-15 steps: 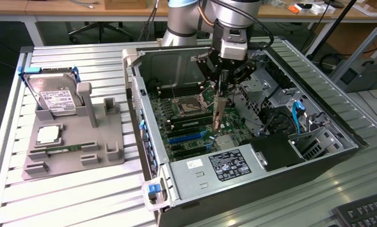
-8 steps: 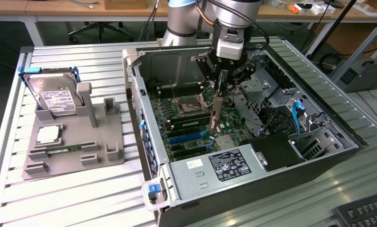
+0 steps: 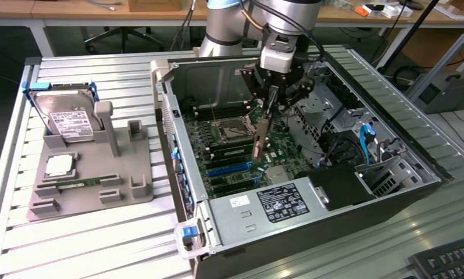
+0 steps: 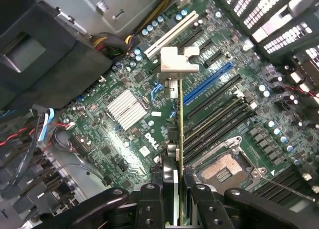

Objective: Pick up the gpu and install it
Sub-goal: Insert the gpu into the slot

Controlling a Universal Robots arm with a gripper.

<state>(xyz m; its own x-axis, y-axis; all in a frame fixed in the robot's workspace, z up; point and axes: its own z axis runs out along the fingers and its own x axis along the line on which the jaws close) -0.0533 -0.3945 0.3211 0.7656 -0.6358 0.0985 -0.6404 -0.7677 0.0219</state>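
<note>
The gpu [image 3: 261, 136] is a thin dark card hanging on edge over the motherboard [image 3: 234, 152] inside the open computer case [image 3: 170, 78]. My gripper [image 3: 272, 96] is shut on the card's upper end, and its lower end sits just above the board near the blue slots [image 3: 228, 170]. In the wrist view the gpu [image 4: 180, 119] appears edge-on, with its pale metal bracket [image 4: 178, 62] at the far end. My gripper [image 4: 180, 191] clamps it between two dark fingers [image 4: 168, 181]. The card's edge runs beside a blue slot [image 4: 209, 82]; I cannot tell whether it touches the board.
A grey fixture [image 3: 131, 180] on the slatted table at the exterior view's left carries a hard drive [image 3: 65, 119], a processor [image 3: 59, 165] and a memory stick [image 3: 77, 185]. Inside the case are the power supply [image 3: 275, 200], drive cage [image 3: 336, 186] and blue cables [image 3: 364, 136]. A keyboard [image 3: 449, 264] lies nearby.
</note>
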